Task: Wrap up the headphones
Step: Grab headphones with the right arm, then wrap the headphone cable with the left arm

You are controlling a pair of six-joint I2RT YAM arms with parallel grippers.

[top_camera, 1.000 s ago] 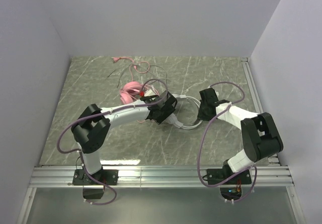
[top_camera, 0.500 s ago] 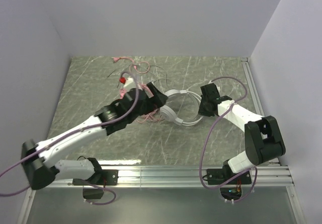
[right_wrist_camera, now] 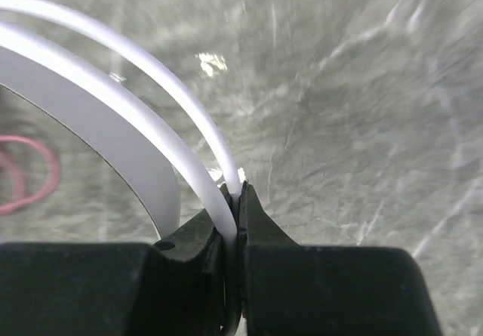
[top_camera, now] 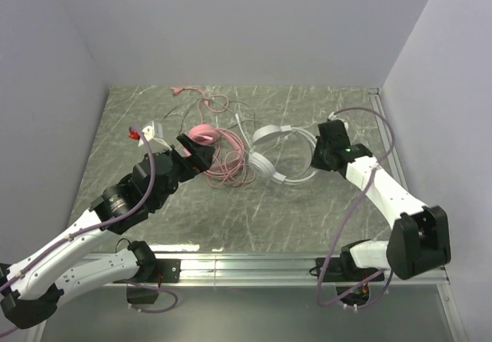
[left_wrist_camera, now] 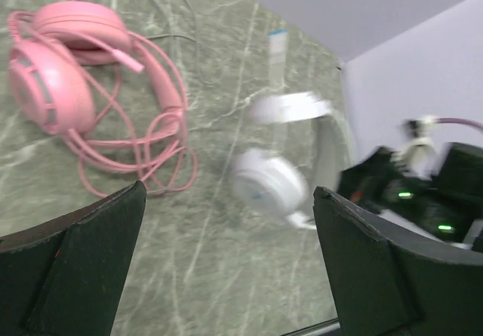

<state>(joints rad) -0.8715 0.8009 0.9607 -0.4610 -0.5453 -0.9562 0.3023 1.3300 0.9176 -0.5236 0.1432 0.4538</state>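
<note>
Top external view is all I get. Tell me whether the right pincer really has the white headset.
Observer: Yes. In the right wrist view the right pincer is shut on the thin outer band of the white headset.
Operator: Now report the left pincer.
Observer: The left wrist view shows the left pincer wide open, with nothing between its fingers.
Operator: Say what it looks at.
Observer: The pink headset lies off to one side, its pink cord in loose loops on the table, not wrapped.
</note>
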